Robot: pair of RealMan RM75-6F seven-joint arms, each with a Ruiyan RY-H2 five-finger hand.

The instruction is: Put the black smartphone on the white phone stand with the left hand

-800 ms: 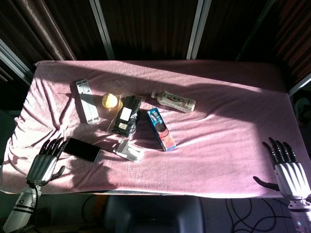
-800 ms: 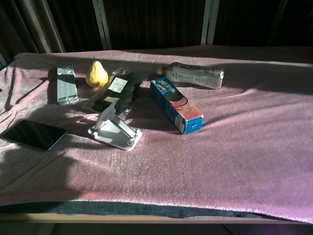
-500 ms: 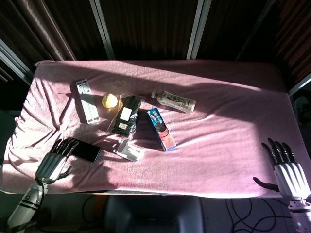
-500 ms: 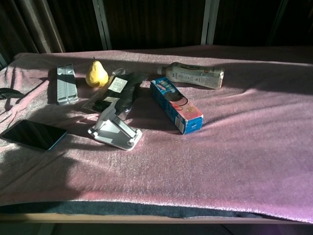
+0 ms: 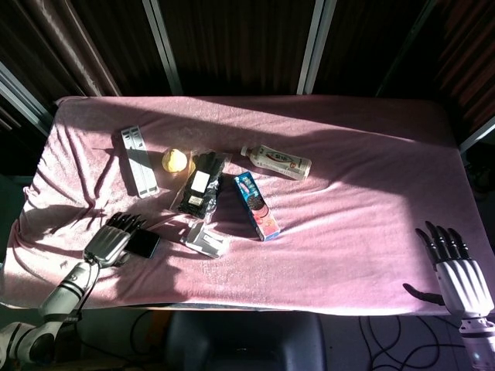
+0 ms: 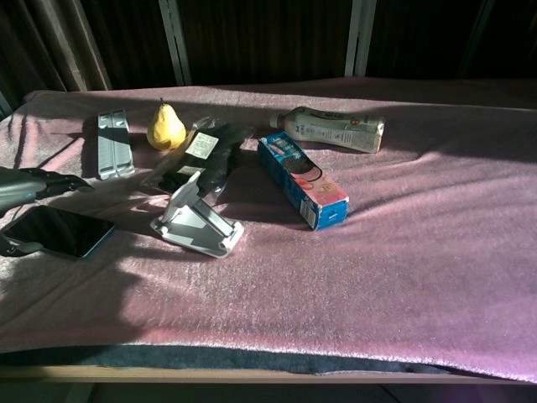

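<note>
The black smartphone [image 6: 59,231] lies flat on the pink cloth near the front left. In the head view only its right end [image 5: 145,244] shows, because my left hand [image 5: 116,239] hangs over the rest. In the chest view that left hand [image 6: 29,186] reaches in from the left edge just above the phone. Its fingers [image 6: 71,183] are stretched out and its thumb is low beside the phone's near edge; it holds nothing. The white phone stand [image 6: 198,223] [image 5: 205,240] stands a little to the right of the phone. My right hand [image 5: 456,270] is open off the front right corner.
Behind the stand lie a black packet [image 6: 201,159], a yellow pear [image 6: 165,128] and a grey bar [image 6: 112,144]. A blue snack box [image 6: 302,179] and a lying bottle [image 6: 331,128] sit to the right. The table's front edge [image 6: 252,361] is close to the phone.
My left hand has moved right and forward from the table's left edge until it covers most of the phone. The phone, the stand and the right hand have not moved.
</note>
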